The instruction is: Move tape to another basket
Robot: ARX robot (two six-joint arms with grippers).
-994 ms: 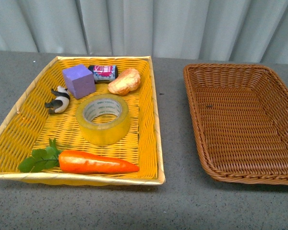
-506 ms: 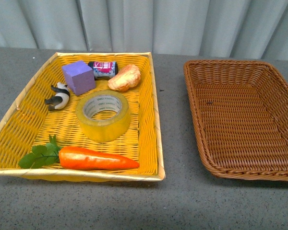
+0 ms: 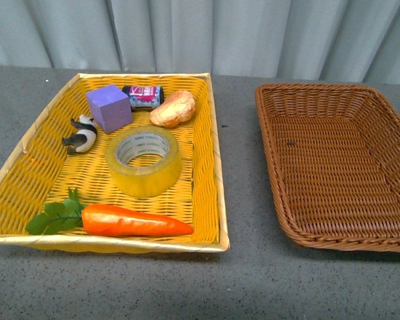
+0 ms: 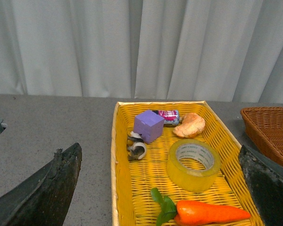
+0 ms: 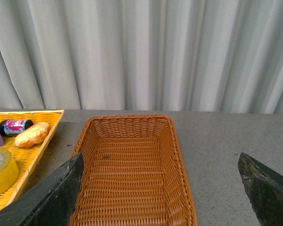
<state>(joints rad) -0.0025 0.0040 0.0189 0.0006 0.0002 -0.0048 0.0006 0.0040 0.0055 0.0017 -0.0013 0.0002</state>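
The tape, a wide yellowish roll with a white core, lies flat in the middle of the yellow woven basket on the left. It also shows in the left wrist view and at the edge of the right wrist view. The dark brown wicker basket sits on the right and holds nothing; it also shows in the right wrist view. No arm shows in the front view. My left gripper is open in front of the yellow basket's near end. My right gripper is open in front of the brown basket.
In the yellow basket lie an orange carrot with green leaves, a purple cube, a panda figure, a small can and a bread roll. A grey curtain hangs behind the grey table.
The whole front view has shifted slightly up between one second ago and half a second ago. Since then nothing has moved.
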